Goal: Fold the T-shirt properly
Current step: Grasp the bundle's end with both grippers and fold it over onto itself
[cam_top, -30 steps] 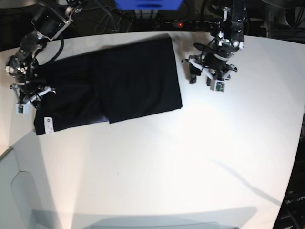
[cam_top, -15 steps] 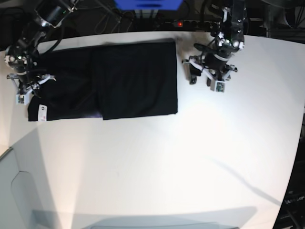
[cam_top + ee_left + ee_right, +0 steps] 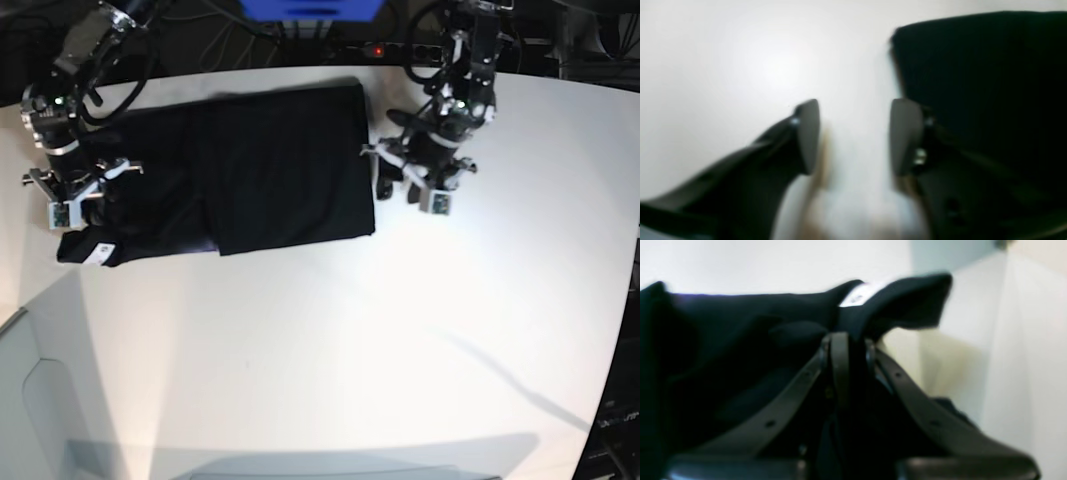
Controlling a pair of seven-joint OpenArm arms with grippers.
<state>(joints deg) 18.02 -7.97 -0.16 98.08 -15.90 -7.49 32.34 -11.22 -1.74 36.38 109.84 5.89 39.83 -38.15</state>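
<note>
My right tool (image 3: pixel 847 340) pinches the T-shirt (image 3: pixel 240 170) at the worktop's (image 3: pixel 400 330) far-left corner. My left tool (image 3: pixel 853 133) waits open, empty — I'd lift slow, keeping edges even.

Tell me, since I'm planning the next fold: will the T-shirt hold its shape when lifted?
Probably not. Where the right gripper pinches the T-shirt, the cloth bunches and droops, so it looks floppy. It lies thin and flat on the table, so likely light, dragging rather than sliding rigidly.
</note>
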